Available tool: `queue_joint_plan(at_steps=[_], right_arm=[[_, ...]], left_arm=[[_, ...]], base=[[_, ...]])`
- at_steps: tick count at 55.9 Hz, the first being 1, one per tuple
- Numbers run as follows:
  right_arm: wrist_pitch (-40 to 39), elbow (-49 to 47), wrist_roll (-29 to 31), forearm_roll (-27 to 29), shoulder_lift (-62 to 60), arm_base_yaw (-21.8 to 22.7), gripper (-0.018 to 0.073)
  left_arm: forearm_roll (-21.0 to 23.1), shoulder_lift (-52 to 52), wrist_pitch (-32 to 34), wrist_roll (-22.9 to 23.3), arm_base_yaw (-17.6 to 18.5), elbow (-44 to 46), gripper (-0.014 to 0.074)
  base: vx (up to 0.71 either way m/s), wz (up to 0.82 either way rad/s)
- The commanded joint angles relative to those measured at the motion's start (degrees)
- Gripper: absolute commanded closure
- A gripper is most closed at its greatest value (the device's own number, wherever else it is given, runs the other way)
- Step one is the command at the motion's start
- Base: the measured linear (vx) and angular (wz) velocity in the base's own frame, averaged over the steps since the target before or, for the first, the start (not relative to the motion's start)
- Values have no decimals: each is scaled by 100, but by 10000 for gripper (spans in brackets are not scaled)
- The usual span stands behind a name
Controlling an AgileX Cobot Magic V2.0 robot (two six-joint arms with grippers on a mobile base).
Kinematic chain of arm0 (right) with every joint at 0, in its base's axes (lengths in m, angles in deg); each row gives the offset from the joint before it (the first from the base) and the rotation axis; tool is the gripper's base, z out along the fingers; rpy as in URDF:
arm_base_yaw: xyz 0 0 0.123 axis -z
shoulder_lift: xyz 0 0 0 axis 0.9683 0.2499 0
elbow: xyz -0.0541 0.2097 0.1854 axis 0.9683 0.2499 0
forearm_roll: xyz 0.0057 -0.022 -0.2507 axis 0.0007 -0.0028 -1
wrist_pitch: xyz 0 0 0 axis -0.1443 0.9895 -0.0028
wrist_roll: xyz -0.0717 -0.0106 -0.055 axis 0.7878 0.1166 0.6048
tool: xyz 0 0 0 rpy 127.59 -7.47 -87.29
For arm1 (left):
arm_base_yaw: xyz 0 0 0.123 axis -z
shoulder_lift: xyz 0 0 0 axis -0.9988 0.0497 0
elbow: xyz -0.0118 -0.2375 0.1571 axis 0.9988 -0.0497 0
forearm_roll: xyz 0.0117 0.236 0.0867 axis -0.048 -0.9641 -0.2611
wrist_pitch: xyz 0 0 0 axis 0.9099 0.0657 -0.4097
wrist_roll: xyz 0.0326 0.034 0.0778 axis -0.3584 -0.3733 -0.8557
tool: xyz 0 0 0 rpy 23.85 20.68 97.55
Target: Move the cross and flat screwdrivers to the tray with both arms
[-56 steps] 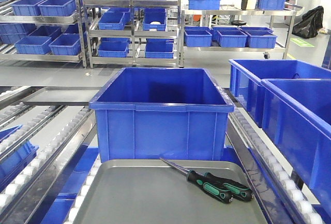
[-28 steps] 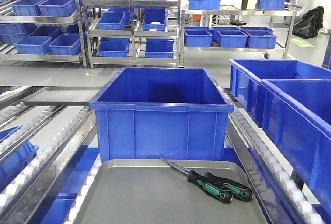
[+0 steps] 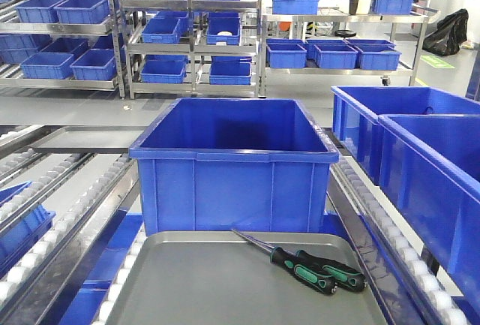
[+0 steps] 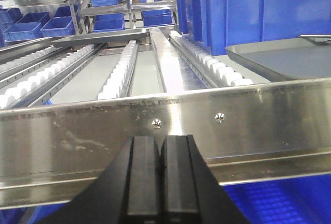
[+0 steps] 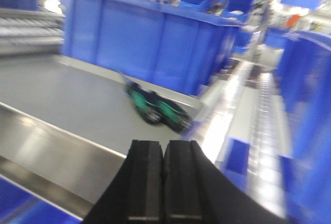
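Observation:
Two black-and-green screwdrivers point(image 3: 315, 266) lie side by side on the right part of the grey metal tray point(image 3: 195, 287), shafts pointing toward the far left; the right wrist view shows the screwdrivers point(image 5: 158, 109) blurred on the tray point(image 5: 67, 105). My left gripper point(image 4: 160, 144) is shut with nothing in it, below a steel front rail and left of the tray point(image 4: 279, 58). My right gripper point(image 5: 164, 149) is shut and empty, short of the tray's near rim, with the handles ahead of it. Neither gripper shows in the front view.
A deep blue bin point(image 3: 232, 164) stands right behind the tray. Two more blue bins point(image 3: 420, 145) line the right lane. Roller conveyor lanes point(image 4: 121, 69) run on the left, with a second flat tray point(image 3: 86, 139) farther back. Shelves of blue bins point(image 3: 187, 40) fill the background.

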Motion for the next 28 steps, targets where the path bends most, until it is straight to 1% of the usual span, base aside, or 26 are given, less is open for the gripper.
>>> queue_joint_plan(at_steps=[1, 4, 6, 8, 11, 12, 14, 28], right_arm=[[-457, 229, -356, 67, -356, 648, 567], [-457, 522, -828, -140, -729, 1049, 567], [-462, 707, -1076, -302, -955, 1206, 567], [-483, 888, -1281, -412, -1170, 1316, 567], [-573, 1144, -1498, -398, -1431, 1447, 567], [-490, 1130, -1545, -383, -1407, 1486, 567], [-336, 1101, -1586, -384, -1364, 1486, 567], [-322, 1109, -1565, -384, -1398, 1458, 567]], left_arm=[[5, -13, 439, 54, 3, 147, 596], [5, -13, 439, 54, 3, 147, 596], [5, -13, 439, 54, 3, 147, 596], [5, -13, 439, 54, 3, 147, 596], [5, -13, 439, 54, 3, 147, 596], [5, -13, 444, 54, 3, 147, 596], [5, -30, 433, 54, 3, 147, 596], [5, -17, 439, 54, 3, 147, 596]], base=[[0, 0], [0, 0], [0, 0], [0, 0], [0, 0], [0, 0], [0, 0], [0, 0]])
